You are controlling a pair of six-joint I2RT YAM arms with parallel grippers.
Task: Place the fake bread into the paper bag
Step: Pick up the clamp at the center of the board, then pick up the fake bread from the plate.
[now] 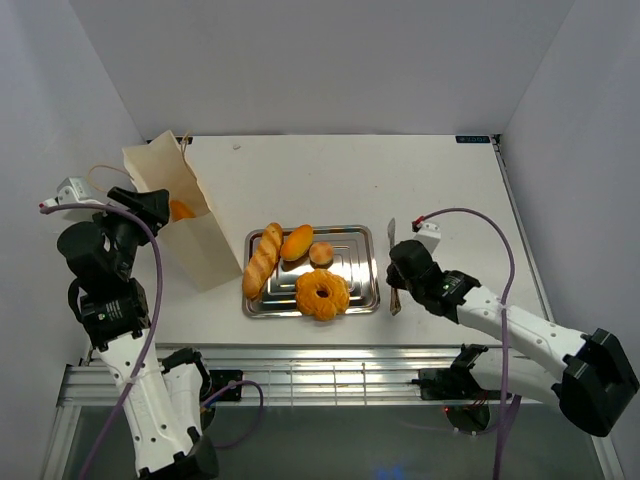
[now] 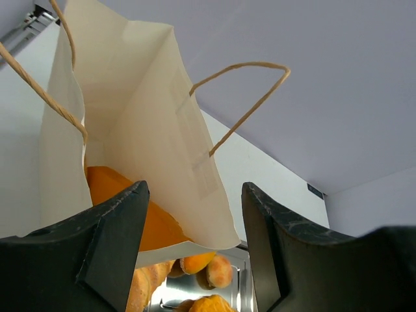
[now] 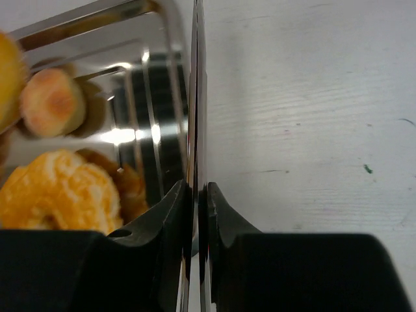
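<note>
Four pieces of fake bread [image 1: 297,243] lay on the tray [image 1: 358,255]; one orange loaf [image 2: 130,208] sat inside the paper bag [image 1: 185,235]. The right gripper [image 3: 197,195] was clamped on the tongs [image 3: 197,97] beside the tray, presumably for lifting pieces. The left gripper [image 2: 193,214] hung released at the bag mouth.

The bag [image 1: 185,225] sits at the bench's [image 1: 420,180] left edge, a loaf [image 1: 180,210] in it. Mid-bench, toward the near edge, lies the tray [image 1: 362,240]. On it: baguette [image 1: 262,260] left, roll [image 1: 296,242] and bun [image 1: 321,254] behind, doughnut [image 1: 322,294] in front. Tongs [image 1: 391,232] lie along its right side.
</note>
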